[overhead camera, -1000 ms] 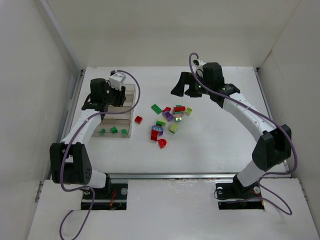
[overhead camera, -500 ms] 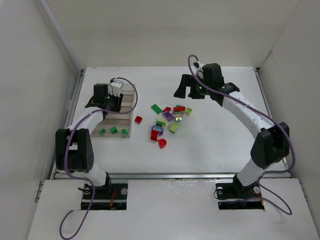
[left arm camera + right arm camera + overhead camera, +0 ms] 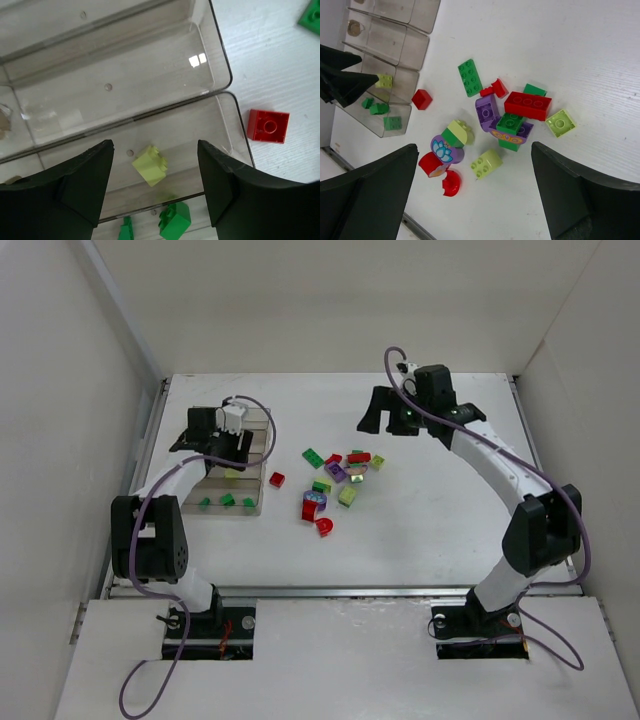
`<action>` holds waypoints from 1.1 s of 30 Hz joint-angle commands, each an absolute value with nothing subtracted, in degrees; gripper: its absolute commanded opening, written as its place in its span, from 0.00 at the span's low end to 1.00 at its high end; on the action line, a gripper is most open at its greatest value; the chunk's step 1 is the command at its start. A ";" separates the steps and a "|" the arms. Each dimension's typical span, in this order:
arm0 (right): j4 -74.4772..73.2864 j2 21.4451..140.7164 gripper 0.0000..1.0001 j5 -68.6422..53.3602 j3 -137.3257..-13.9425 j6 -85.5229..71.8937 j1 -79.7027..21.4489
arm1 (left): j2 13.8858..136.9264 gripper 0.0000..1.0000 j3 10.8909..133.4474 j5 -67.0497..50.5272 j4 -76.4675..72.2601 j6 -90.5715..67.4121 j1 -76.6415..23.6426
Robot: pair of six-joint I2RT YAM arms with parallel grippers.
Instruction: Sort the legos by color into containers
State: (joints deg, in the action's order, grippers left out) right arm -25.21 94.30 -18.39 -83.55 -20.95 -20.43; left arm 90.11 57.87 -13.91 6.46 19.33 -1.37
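The clear four-row container (image 3: 262,430) stands at the left. My left gripper (image 3: 222,452) hangs open above it. Between its spread fingers a yellow-green lego (image 3: 150,166) lies loose on the floor of the second row from the near side, touching neither finger. The nearest row holds dark green legos (image 3: 175,220). One red lego (image 3: 268,126) lies on the table just outside the container's wall (image 3: 222,70). My right gripper (image 3: 385,422) stays open and empty, high over the loose pile of legos (image 3: 512,117) in red, green, yellow-green and purple.
A red half-round piece (image 3: 450,183) and a purple piece with a flower print (image 3: 445,150) lie at the near side of the pile. White walls enclose the table on the left, right and back.
My left gripper has opened and the yellow-green lego now lies in the container's second row. The right gripper has shifted slightly to the right.
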 commanded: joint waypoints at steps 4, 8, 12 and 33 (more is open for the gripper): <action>-23.29 91.68 1.00 -15.83 -81.40 -27.39 -13.99 | 87.80 0.65 69.86 -17.83 7.56 15.56 -1.05; -29.08 95.44 1.00 -10.48 -79.28 -31.46 -9.58 | 87.19 0.65 73.65 -18.46 10.36 15.03 -2.89; -28.48 100.45 0.95 -8.18 -77.70 -34.54 -10.19 | 85.52 0.65 72.77 -17.93 9.15 15.03 -5.19; -23.20 112.14 0.47 -10.28 -79.72 -38.14 -15.37 | 80.68 0.65 68.55 -17.93 7.47 15.03 -7.91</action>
State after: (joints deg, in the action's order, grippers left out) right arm -25.93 111.22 -9.96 -78.41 -37.21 -13.72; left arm 83.59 68.99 -17.34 9.32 15.88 -8.14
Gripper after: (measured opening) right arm 0.475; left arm 0.651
